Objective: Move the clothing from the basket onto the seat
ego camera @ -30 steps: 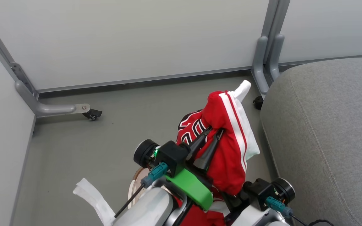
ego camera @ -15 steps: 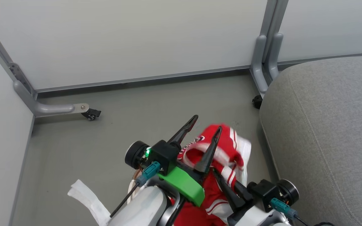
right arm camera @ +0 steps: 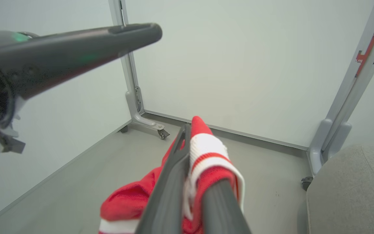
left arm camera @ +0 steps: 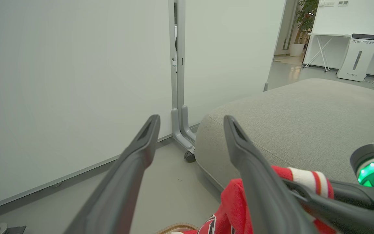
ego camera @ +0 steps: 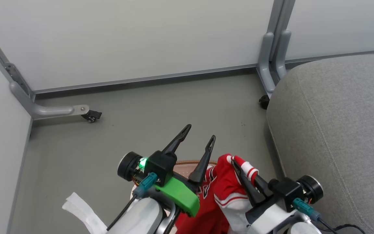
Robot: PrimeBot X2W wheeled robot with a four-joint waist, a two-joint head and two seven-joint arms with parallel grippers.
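Note:
The red clothing with white trim hangs at the bottom centre of the head view, above the basket, whose brown woven rim shows as a small arc. My right gripper is shut on a red-and-white striped edge of the clothing. My left gripper stands open to its left, with nothing between its fingers. The big grey seat lies to the right, close to the clothing. In the right wrist view the right gripper clamps the fabric, with a left finger crossing above.
Pale partition panels close off the back and left, with a grey post and caster feet on the grey floor. A white strap on my left arm sticks out at lower left. The floor between the partition and the seat is bare.
My left gripper let go of the clothing and opened. The bundle dropped from its raised spot and now hangs lower from the shut right gripper. The camera shifted slightly.

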